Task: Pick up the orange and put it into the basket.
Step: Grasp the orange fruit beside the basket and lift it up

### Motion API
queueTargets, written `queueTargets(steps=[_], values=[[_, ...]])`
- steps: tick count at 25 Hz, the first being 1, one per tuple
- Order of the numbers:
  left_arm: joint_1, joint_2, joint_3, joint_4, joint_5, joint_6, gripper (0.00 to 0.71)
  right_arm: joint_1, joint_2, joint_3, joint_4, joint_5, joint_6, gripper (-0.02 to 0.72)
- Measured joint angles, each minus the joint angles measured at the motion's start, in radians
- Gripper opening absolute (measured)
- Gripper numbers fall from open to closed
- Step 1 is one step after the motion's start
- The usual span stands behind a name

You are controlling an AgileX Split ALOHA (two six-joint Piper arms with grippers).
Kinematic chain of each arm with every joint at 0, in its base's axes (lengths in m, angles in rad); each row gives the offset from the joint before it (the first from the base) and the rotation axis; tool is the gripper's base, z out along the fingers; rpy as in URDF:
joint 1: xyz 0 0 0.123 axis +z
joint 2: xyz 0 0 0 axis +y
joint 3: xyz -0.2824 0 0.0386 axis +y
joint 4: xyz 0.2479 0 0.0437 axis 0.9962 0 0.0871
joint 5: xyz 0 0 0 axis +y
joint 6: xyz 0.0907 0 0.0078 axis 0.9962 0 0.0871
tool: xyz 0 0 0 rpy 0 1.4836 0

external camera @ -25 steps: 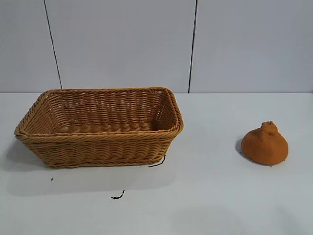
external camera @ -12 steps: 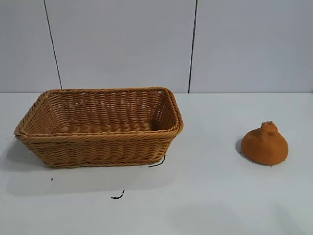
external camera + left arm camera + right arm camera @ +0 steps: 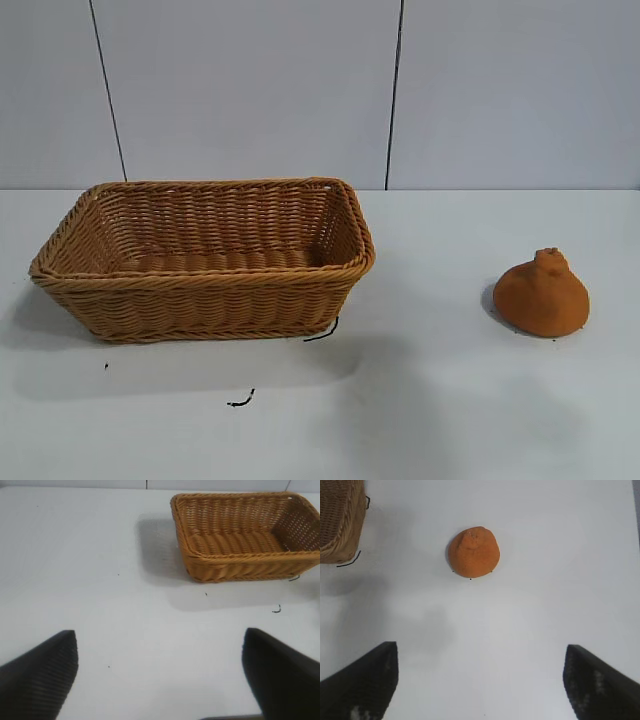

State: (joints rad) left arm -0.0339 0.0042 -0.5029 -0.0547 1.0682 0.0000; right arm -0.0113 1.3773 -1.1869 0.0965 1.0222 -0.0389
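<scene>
Orange (image 3: 541, 294): matte orange-brown, dome-shaped with a knobby neck on top; rests on the counter (image 3: 450, 400), upright, touched by nothing. In the right wrist view the orange (image 3: 473, 552) lies ahead of the right gripper (image 3: 480, 680), well apart from it, roughly in line with the gap between the two fingers and slightly toward the basket side.

Basket (image 3: 205, 258): rectangular woven wicker, tan-brown, flared sides, braided rim; stands on the counter well apart from the orange, nothing visible inside. One corner of the basket (image 3: 340, 520) shows at the edge of the right wrist view, off to the side of the right gripper. In the left wrist view the basket (image 3: 245, 535) stands ahead of the left gripper (image 3: 160, 675) and off to one side, well apart from it.

Right gripper: dark ribbed fingers (image 3: 362, 682) spread wide, holding nothing, above bare counter.

Left gripper: dark ribbed fingers (image 3: 40, 675) spread wide, holding nothing, above bare counter (image 3: 100, 580).

Black marks: a short dark curl (image 3: 322, 332) at the basket's near corner and another (image 3: 241, 400) on the counter just in front of the basket; both appear in the left wrist view beside the basket, one (image 3: 276, 610) clearly.

Neither arm appears in the exterior view.
</scene>
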Motion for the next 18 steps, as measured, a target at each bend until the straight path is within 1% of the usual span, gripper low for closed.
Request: queueTargets(steps=[4, 8, 12, 14, 18], values=[[0.0, 0.0, 0.0, 0.0, 0.0, 0.0, 0.639, 0.0, 0.216, -0.105, 0.043, -0.005, -0.004, 0.634], [0.0, 0.0, 0.0, 0.0, 0.0, 0.0, 0.639, 0.015, 0.382, -0.165, 0.053, -0.012, -0.017, 0.634], [0.0, 0.0, 0.0, 0.0, 0.0, 0.0, 0.639, 0.047, 0.526, -0.177, 0.054, -0.093, -0.023, 0.634], [0.0, 0.0, 0.0, 0.0, 0.001, 0.0, 0.639, 0.05, 0.578, -0.177, 0.057, -0.132, -0.008, 0.634], [0.0, 0.0, 0.0, 0.0, 0.001, 0.0, 0.639, 0.05, 0.67, -0.177, 0.042, -0.157, 0.012, 0.634]])
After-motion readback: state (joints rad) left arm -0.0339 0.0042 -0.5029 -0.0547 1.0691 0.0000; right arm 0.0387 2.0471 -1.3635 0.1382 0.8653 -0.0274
